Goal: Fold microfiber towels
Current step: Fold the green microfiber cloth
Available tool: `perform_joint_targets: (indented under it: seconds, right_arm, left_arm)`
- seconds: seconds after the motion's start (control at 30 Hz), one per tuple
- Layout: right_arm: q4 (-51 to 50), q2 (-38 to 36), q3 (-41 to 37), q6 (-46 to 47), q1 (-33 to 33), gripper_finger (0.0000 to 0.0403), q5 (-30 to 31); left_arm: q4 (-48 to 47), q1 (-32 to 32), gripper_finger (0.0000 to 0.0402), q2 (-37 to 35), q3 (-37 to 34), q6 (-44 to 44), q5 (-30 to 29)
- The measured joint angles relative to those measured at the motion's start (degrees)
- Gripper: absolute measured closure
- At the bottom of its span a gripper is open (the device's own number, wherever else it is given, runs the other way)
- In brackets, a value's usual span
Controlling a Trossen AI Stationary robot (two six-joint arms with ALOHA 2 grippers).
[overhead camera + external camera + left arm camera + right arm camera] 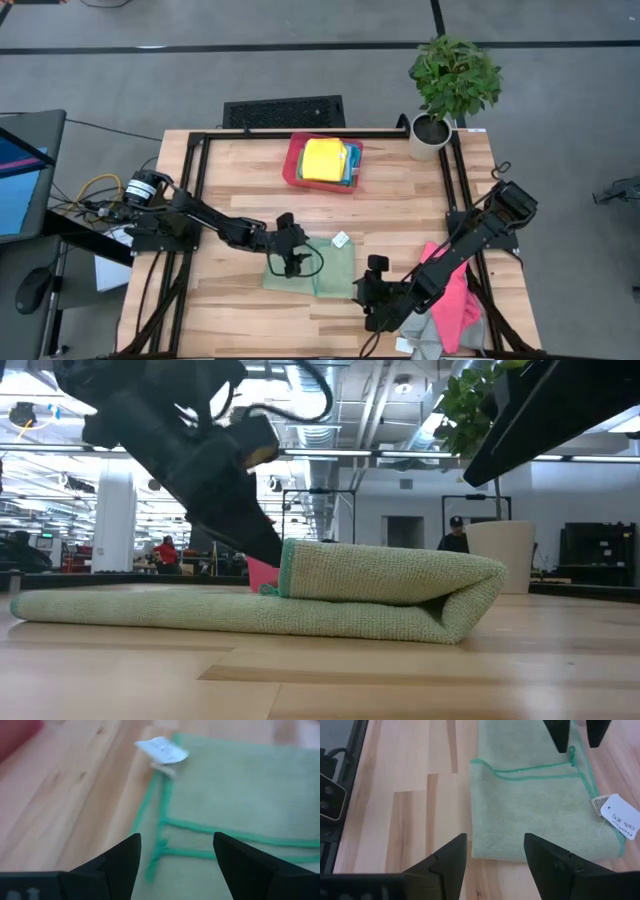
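Observation:
A green microfiber towel (312, 268) lies on the wooden table, its right part folded over toward the left; the fold (480, 595) faces the table's right. A white tag (620, 817) sticks out at its far edge. My left gripper (292, 264) is open and points down at the upper layer's free edge (220, 837). My right gripper (362, 292) is open and empty, just right of the fold, well above the bare wood (420, 820). It points toward the table's left. My left gripper's fingertips (270, 555) stand at the folded-over layer's hemmed edge (285, 570), coming from above and slanting from the table's left. I cannot tell whether they touch the cloth. The towel lies flat on the table.
A red tray (292, 165) at the far middle holds folded yellow (322, 158) and blue towels. Pink (455, 295) and grey (425, 338) towels lie heaped at the near right. A potted plant (450, 80) stands at the far right corner. A black frame rims the table.

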Motion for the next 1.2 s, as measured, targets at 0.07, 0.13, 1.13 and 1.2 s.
perform_joint_targets:
  seconds: [0.07,0.13,1.13,1.2]
  right_arm:
    - [0.00,0.00,0.00,0.00,-0.08,0.0180,0.00]
    - [0.00,0.00,0.00,0.02,-0.08,0.0180,0.00]
    - [-0.07,0.02,0.04,1.14,0.03,0.0180,-0.09]
    - [-0.07,0.02,0.04,1.14,0.03,0.0180,-0.09]
  left_arm:
    - [0.16,0.56,0.0163,0.31,-0.11,0.24,1.17]
    - [1.29,0.86,0.0169,1.54,0.07,0.46,3.15]
    - [2.34,-0.72,0.0367,4.00,-0.07,2.03,-0.49]
    - [3.05,-0.72,0.0384,4.00,0.47,2.45,-0.51]
